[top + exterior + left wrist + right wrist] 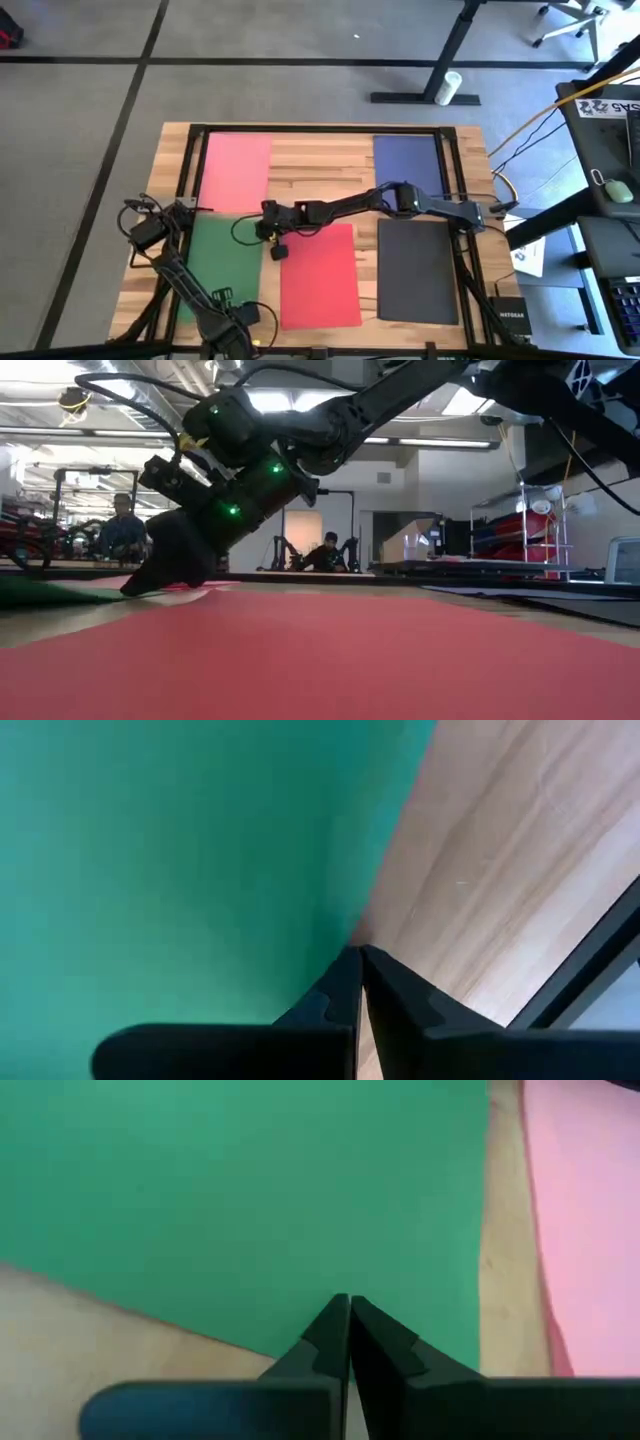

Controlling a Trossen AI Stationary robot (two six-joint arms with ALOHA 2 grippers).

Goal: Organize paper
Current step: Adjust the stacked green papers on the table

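Nearest the front edge of the wooden table (310, 165), the red sheet (320, 275) is lying flat at centre, w/ the black/dark grey sheet (418, 270) just beside it on the right and the green sheet (225, 265) on the left. In the low view the red sheet (330, 660) is filling the foreground.

The left gripper (188, 212) is being held at the green sheet's near edge. In the left wrist view its fingers (335, 995) are seen pressed together, tips at the green sheet's (170, 860) edge where it meets bare wood; whether paper is pinched between them can't be told.

The right gripper (265, 232) is being reached across the table from the right side to the green sheet's far right corner, near the gap betw. green and red. In the right wrist view its fingers (335, 1335) are seen closed together at the green sheet's (240, 1190) edge, w/ the pink sheet (590, 1210) showing beyond a strip of wood. In the low view the gripper (150, 582) is angled down w/ its tip at the table surface, and the green sheet's edge looks slightly raised there.

Farther back, the pink sheet (237, 170) is lying at far left and the navy blue sheet (408, 165) at far right, well apart.

Beyond the table, two seated people are visible in the low view.
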